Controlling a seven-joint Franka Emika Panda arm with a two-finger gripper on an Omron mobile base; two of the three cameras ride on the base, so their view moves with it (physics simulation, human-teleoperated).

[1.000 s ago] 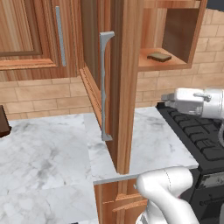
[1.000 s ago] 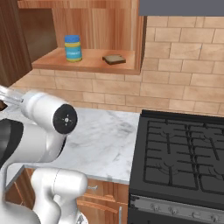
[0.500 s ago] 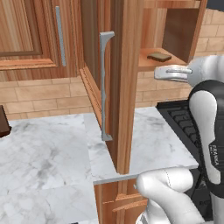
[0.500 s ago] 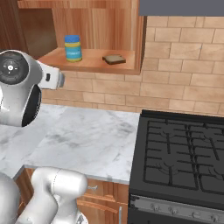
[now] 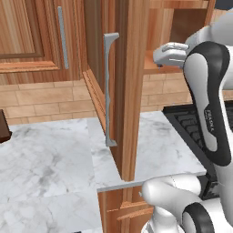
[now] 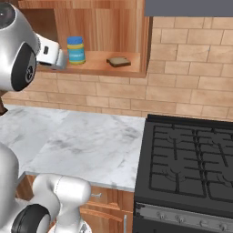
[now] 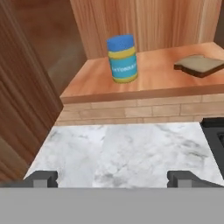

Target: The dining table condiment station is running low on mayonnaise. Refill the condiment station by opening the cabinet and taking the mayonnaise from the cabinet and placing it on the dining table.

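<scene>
The cabinet point(image 5: 132, 91) stands open, its door edge-on with the grey bar handle point(image 5: 109, 86) facing me. On its inner shelf point(image 6: 98, 68) stands the mayonnaise point(image 6: 76, 50), a squat jar with a blue lid and a yellow and blue label, upright point(image 7: 122, 59). My gripper point(image 7: 113, 177) is open, its fingertips point(image 7: 43, 178) wide apart, level with the shelf's front edge and short of the jar. In the right base view the hand point(image 6: 51, 53) hangs just left of the jar, apart from it. The dining table and the condiment station are out of view.
A flat dark brown slice point(image 6: 119, 62) lies on the shelf right of the jar. Below is the marble counter point(image 6: 82, 141) with a brick backsplash, and a black stove point(image 6: 191, 159) to its right. The open door point(image 7: 22, 109) stands close on the hand's left.
The arm has swung upward, bringing the hand from counter height to shelf level in front of the open cabinet, close to the jar. The jar and the slice have not moved.
</scene>
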